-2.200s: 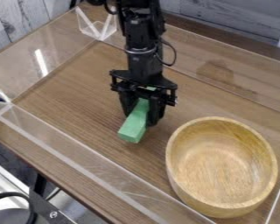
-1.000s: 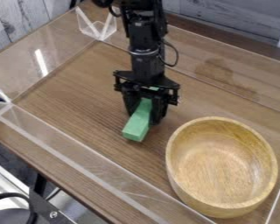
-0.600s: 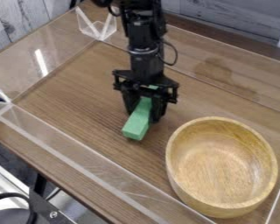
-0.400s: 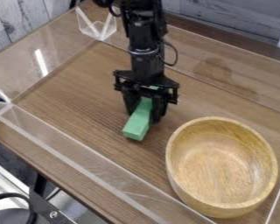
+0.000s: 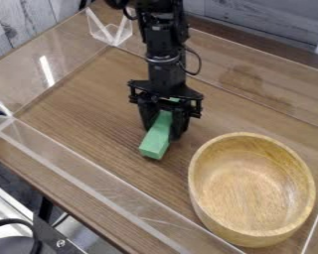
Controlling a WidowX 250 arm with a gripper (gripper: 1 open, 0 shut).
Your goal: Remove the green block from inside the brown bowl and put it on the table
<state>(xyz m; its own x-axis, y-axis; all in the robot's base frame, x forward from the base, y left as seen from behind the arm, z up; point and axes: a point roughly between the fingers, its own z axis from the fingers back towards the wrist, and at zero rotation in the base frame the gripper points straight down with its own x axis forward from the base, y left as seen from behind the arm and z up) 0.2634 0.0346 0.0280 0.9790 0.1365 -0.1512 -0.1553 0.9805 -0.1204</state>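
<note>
Unmoved since earlier | green block | between pincer's tips

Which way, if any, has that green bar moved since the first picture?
Yes, slightly: the green block sits a touch nearer the brown bowl now.

Black claw on green block, bowl beside

a: where is passage free?
b: across the open tabletop left of the arm in the view, and over the bowl's open top.
a: and the obstacles?
b: the thick rim of the brown bowl, near the block's right, and the clear wall along the near edge.
</note>
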